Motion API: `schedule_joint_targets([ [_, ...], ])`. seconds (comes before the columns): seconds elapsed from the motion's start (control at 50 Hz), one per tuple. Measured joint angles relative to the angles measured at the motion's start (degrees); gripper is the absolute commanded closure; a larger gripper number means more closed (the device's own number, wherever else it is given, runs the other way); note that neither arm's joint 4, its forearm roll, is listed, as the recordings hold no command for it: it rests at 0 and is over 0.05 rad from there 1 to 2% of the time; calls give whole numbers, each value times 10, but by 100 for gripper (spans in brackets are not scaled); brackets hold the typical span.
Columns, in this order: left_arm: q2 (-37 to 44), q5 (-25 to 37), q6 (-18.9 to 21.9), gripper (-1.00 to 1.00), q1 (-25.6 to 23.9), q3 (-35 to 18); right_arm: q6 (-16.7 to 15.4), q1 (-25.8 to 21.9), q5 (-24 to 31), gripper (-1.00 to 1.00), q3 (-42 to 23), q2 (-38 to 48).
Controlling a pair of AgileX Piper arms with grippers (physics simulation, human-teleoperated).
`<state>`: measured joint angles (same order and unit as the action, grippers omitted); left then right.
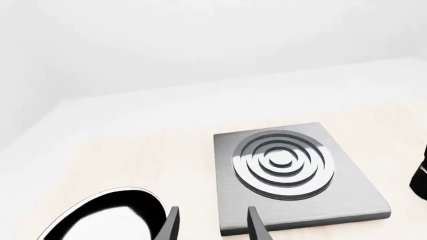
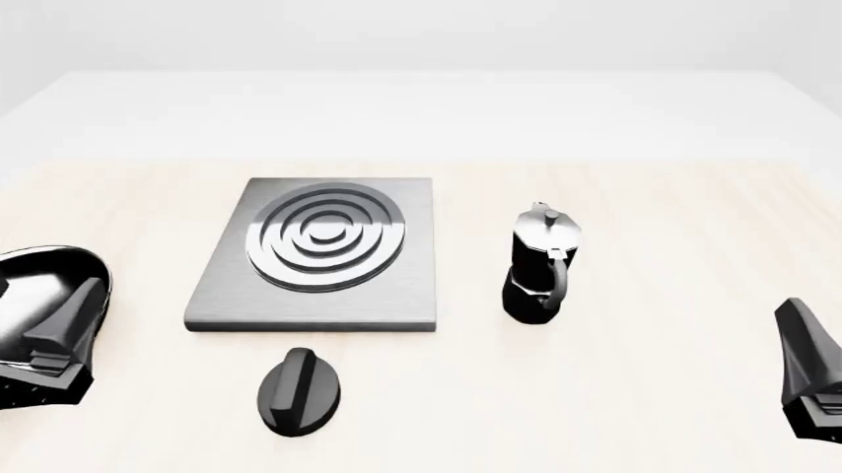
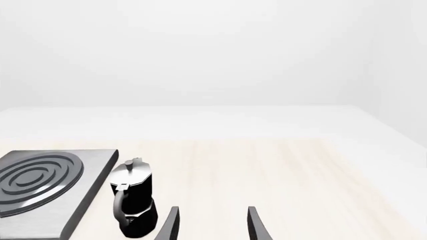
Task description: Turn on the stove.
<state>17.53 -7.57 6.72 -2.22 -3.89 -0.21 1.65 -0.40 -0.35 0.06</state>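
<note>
I can't read any text, label, brand, number or sign in my three views. The stove (image 2: 315, 254) shows only bare brushed metal and plain rings, its knob (image 2: 299, 391) carries ridges but no markings I can make out, and the moka pot (image 2: 539, 268) and frying pan (image 2: 39, 281) are unmarked.

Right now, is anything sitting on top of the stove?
No. The stove carries only its own raised silver rings. The moka pot stands beside it, the knob in front. Its underside is hidden.
</note>
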Motion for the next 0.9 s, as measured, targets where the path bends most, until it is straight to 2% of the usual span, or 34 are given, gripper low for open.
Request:
schedule_joint_targets([
  [0.34,99,30,-14,-100,-75,-65,-4,0,1,-100,1,0],
  [0.58,187,53,-61,-100,-117,-109,-10,-2,-1,-100,1,0],
  [0.9,272,67,-122,-100,-162,-140,-16,-7,-2,-100,0,0],
])
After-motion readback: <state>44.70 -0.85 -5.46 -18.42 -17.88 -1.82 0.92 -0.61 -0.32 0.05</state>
